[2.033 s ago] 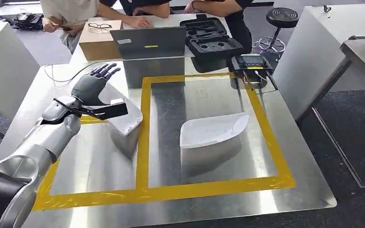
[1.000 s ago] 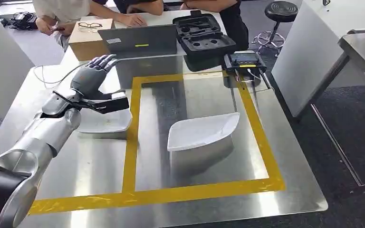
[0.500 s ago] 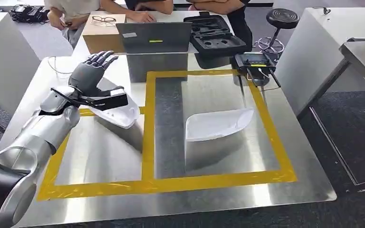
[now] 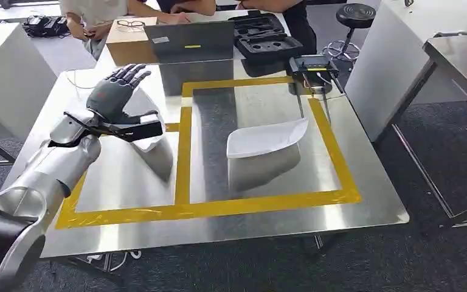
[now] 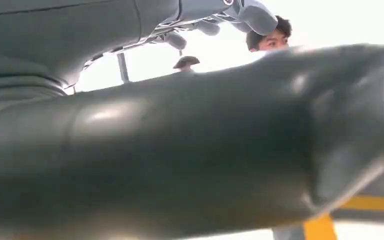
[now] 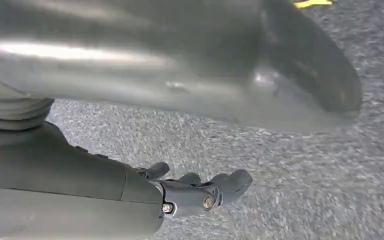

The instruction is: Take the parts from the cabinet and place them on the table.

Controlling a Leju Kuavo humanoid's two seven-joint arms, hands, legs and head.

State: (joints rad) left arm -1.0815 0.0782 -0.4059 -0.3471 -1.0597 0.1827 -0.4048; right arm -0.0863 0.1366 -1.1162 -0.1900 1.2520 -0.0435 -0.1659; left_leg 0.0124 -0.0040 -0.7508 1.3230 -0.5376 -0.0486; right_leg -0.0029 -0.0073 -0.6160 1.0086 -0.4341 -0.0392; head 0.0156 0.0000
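Parts: 2 white shells point(image 4: 266, 139) point(image 4: 152, 141) on table point(image 4: 127, 182); left hand point(image 4: 112, 94) wide, empty; right hand point(image 6: 200, 192) hanging, fingers apart.

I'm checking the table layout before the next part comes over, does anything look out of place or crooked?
One thing: the smaller white part by the left hand sits close to the yellow tape divider, partly hidden by the wrist. The larger white part lies at an angle inside the right-hand box. Nothing looks spilled or damaged.
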